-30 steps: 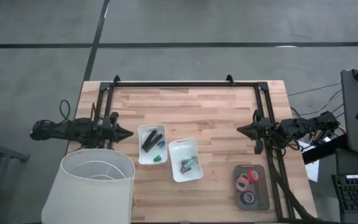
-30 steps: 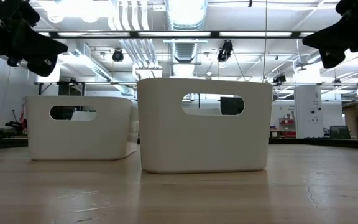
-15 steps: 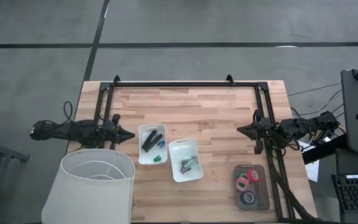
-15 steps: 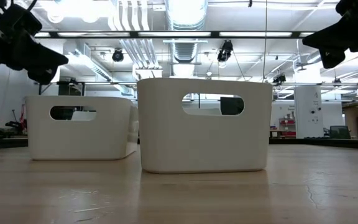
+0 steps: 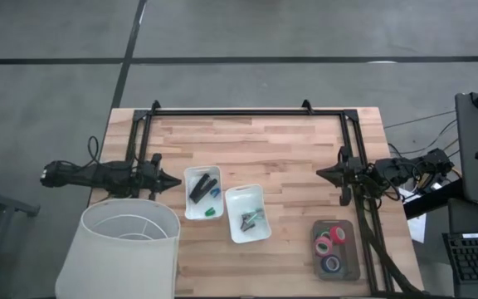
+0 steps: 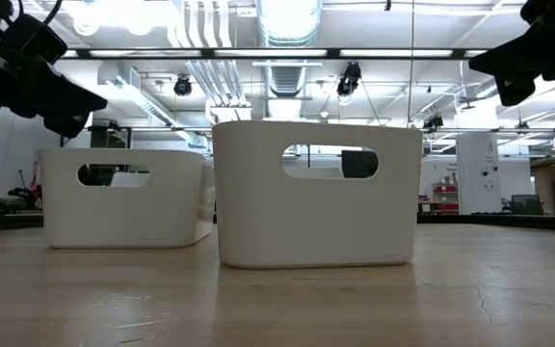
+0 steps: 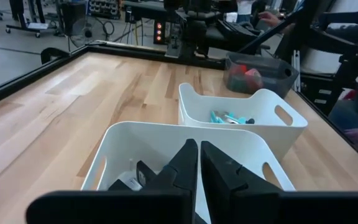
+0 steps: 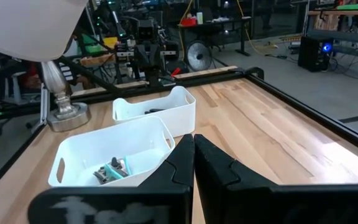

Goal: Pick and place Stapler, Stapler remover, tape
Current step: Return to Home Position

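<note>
The black stapler [image 5: 199,188] lies in the left white tray [image 5: 191,208], beside small blue and green pieces; the left wrist view shows the stapler [image 7: 143,177] down in that tray. The second white tray [image 5: 232,232] holds small dark and teal items [image 8: 112,169]. Red, green and blue tape rolls [image 5: 331,246] sit in a dark grey bin [image 5: 353,249] near the table's right near corner. My left gripper [image 5: 176,179] hangs shut just left of the stapler tray, above table height. My right gripper [image 5: 320,173] waits shut at the table's right side.
A lamp with a large white shade [image 5: 123,249] stands at the table's near left corner, close under my left arm. A black frame [image 5: 247,111] runs along the far and side edges. Bare wood lies between the trays and the far rail.
My left gripper has dropped a little, staying shut. The right arm and all objects have kept still.
</note>
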